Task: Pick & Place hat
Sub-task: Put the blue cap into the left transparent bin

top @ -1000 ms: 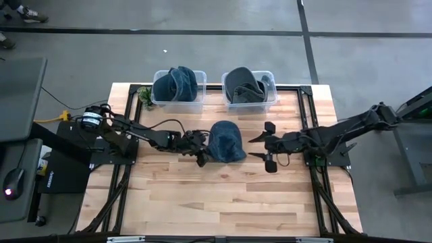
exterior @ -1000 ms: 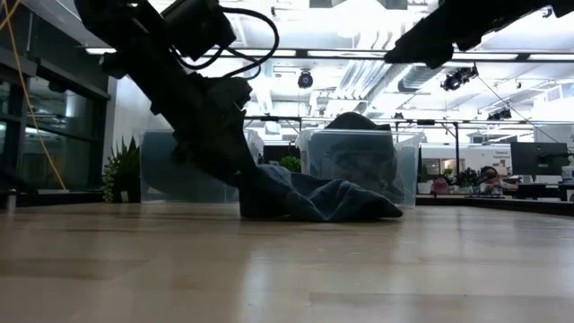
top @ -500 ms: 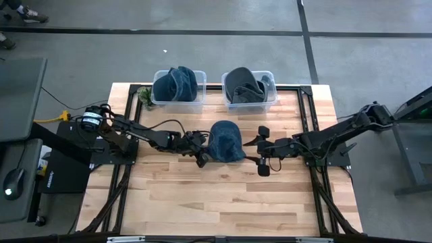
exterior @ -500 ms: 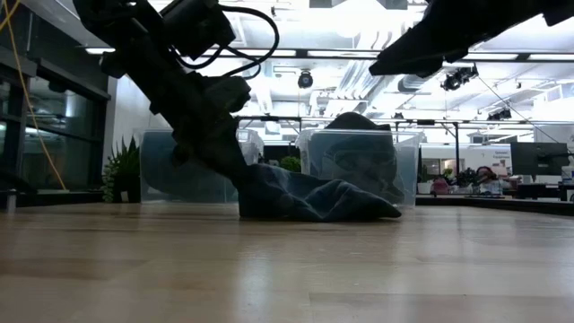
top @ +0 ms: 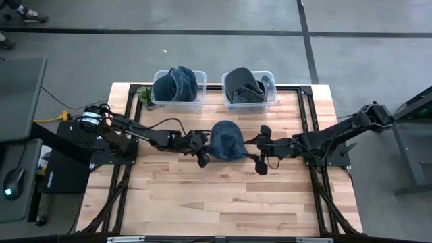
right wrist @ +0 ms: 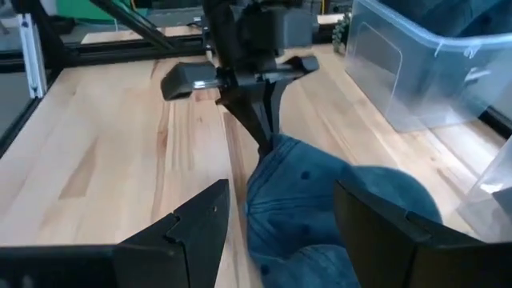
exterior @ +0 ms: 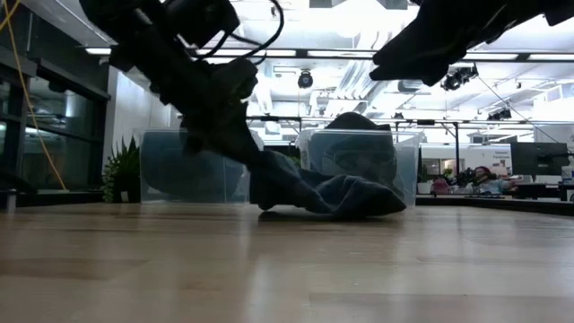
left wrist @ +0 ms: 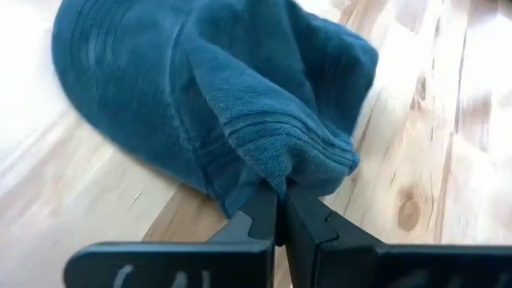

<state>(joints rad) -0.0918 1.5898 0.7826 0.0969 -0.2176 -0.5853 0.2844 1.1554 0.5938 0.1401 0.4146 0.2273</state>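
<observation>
- blue hat [top: 227, 140] in the middle of the wooden table [top: 223, 202], crown up, one edge bunched and raised off the boards on the left arm's side.
- left gripper [top: 202, 146] at the hat's left edge, fingers [left wrist: 264, 216] clenched tight on a fold of the blue brim; seen plainly in the left wrist view, cloth pinched between the two dark tips.
- in the low view, hat [exterior: 327, 193] resting on the wood with its gripped end pulled upward toward the left arm [exterior: 202, 81].
- right gripper [top: 260, 148] just beside the hat's right side, fingers spread wide, one on each side of the cloth's end, nothing grasped; in the right wrist view, the two fingers [right wrist: 200, 224] framing the hat [right wrist: 320, 208] with gaps on both sides.
- two clear bins at the table's far edge: left bin [top: 177, 100] with a blue hat inside, right bin [top: 248, 100] with a grey hat inside.
- small green plant [top: 144, 98] just beside the left bin.
</observation>
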